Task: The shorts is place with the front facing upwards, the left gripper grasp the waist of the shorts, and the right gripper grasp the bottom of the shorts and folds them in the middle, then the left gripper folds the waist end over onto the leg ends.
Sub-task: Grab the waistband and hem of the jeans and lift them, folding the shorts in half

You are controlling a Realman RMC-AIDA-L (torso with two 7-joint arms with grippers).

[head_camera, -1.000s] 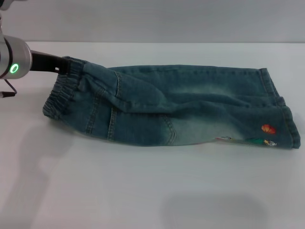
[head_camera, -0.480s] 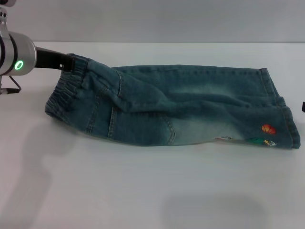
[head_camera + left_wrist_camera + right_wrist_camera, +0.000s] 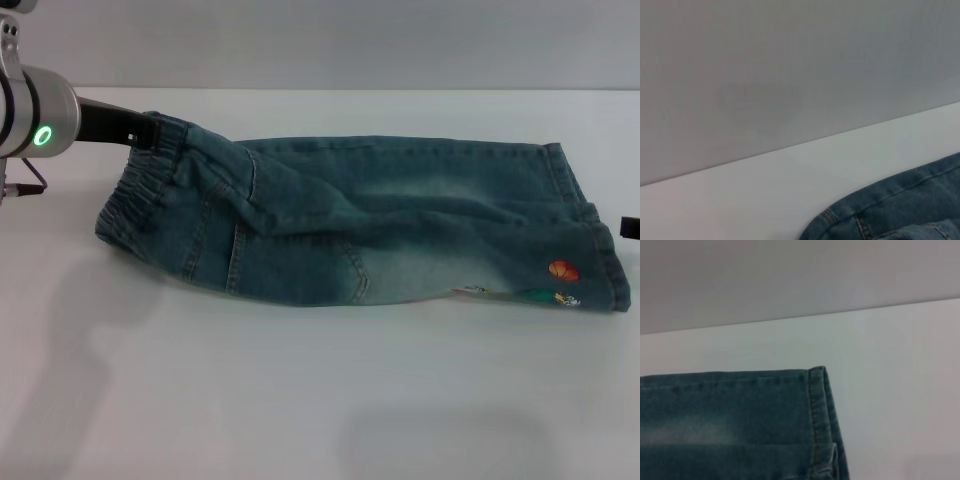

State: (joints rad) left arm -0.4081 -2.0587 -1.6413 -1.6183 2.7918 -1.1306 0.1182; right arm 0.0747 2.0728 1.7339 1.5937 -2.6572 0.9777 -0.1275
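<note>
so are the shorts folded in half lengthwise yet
Yes. The shorts lie as one doubled strip, elastic waist at the left gripper, leg ends stacked opposite. Waist-over-legs fold not done.

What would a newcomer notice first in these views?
The shorts stretch across the white table, folded lengthwise, with a bright patch near the leg ends. The left end effector, green ring glowing on its arm, grips the puckered waist at the far left corner.

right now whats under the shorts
The white table lies under the shorts. They are folded double, so a lower denim layer peeks out near the leg ends; anything else beneath is covered. The left gripper is at the waistband.
</note>
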